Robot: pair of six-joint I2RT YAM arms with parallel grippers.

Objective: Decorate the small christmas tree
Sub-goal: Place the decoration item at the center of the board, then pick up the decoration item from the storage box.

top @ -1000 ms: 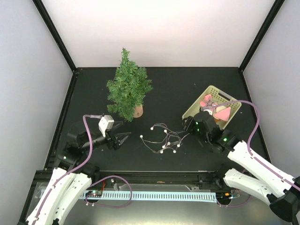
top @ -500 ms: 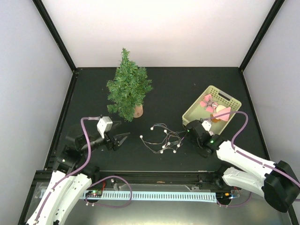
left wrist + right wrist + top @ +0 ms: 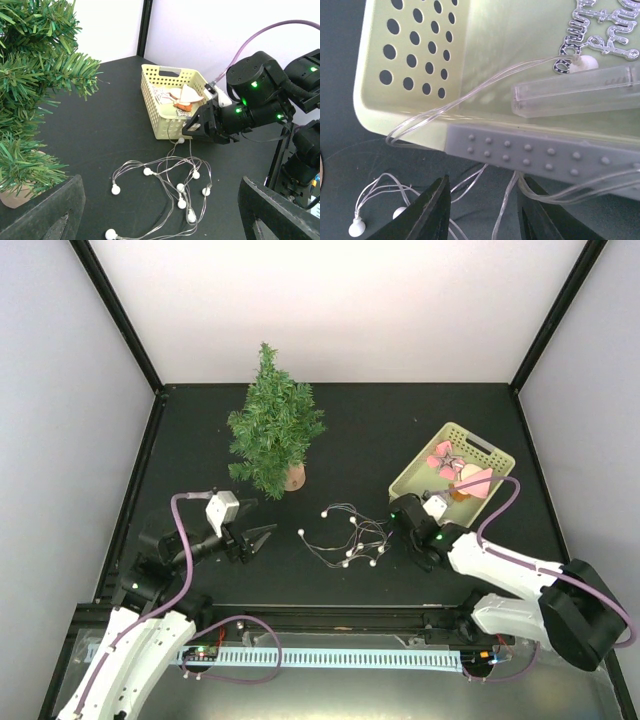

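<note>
While it stood upright on its round light-wood base (image 3: 293, 478), the small christmas tree (image 3: 275, 435) occupied the far left part of the dark surface (image 3: 360, 430), nearer the far edge than the near one, with nothing hung on its green needles and nothing touching it. Near the middle of the surface, toward the near edge, lay a tangled string of lights (image 3: 350, 535) on thin clear wire, its small white bulbs scattered in a loose heap. One strand led from that heap over the rim of a pale yellow perforated basket (image 3: 421, 453), which sat close to the right edge and held pink ornaments (image 3: 443, 457); the right wrist view also showed a clear rectangular piece (image 3: 570, 92) and a bulb inside it. The right tool (image 3: 400, 512) hung low just beside the basket's near corner, at the right end of the string. Its fingers (image 3: 427, 210) stood apart with a gap between them, and several strands of wire ran through that gap without being pinched. The left tool (image 3: 266, 535) was near the left edge, spread wide and holding nothing, pointing across the surface toward the lights and well short of them.
</note>
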